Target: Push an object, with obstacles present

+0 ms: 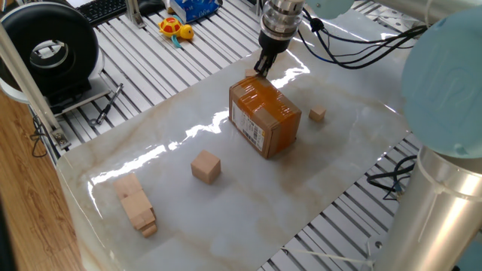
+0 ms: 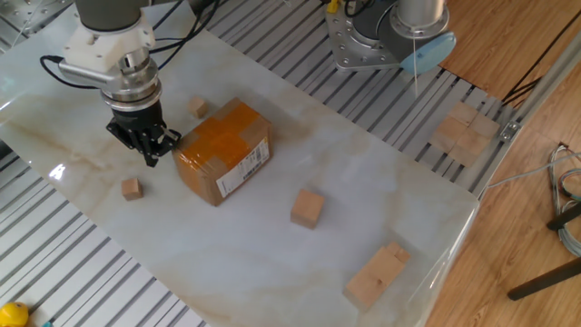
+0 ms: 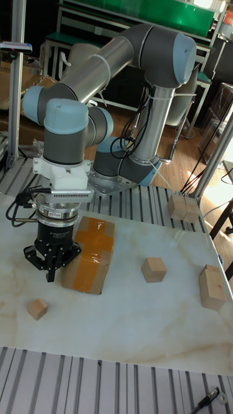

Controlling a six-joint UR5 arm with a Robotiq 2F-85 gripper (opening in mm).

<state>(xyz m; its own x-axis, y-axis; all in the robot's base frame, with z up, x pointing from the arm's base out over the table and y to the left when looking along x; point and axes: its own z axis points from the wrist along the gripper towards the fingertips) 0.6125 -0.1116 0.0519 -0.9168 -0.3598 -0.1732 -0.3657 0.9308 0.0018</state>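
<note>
Two fixed views look down from opposite table sides (tall view faces frontally), sharing the cardboard box point(image 1: 265, 117).

2 tiny cubes point(image 2: 132, 188) point(image 2: 198, 107), 1 bigger cube point(image 2: 308, 207), 1 cardboard box point(image 2: 222, 150), 1 block stack point(image 2: 376, 275).

Arm bent low, wrist vertical, end effector point(image 2: 149, 152) pointing down, fingers together
</note>
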